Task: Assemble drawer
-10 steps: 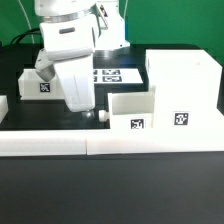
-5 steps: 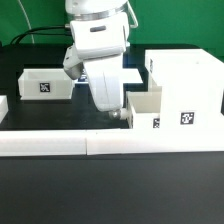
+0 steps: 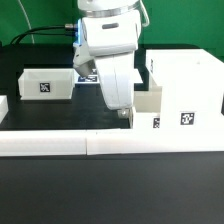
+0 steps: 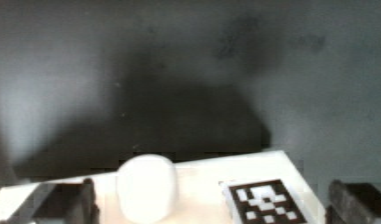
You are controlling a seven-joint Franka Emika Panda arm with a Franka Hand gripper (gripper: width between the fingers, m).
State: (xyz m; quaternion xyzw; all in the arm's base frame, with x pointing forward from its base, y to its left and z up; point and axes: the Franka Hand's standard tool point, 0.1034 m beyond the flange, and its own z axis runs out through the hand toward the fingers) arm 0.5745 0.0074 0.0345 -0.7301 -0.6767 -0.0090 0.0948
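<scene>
The large white housing (image 3: 186, 84) stands at the exterior view's right. One small tray (image 3: 149, 106) sits against its left side, with a tag on the face towards the camera. My gripper (image 3: 123, 113) hangs low just left of this tray, close to its end face. In the wrist view that face fills the lower part, with its white knob (image 4: 144, 186) and a tag (image 4: 267, 200). The gripper (image 4: 205, 208) is open and holds nothing, one dark finger (image 4: 55, 204) on each side of the face. The second tray (image 3: 47, 83) rests at the exterior view's left.
The long low white border rail (image 3: 110, 143) runs along the front of the black table. The marker board (image 3: 88, 76) lies behind the arm, mostly hidden by it. A white block (image 3: 3, 106) shows at the left edge.
My arm has moved towards the exterior view's right. The near tray has slid right with it, up against the housing. The left tray has not moved.
</scene>
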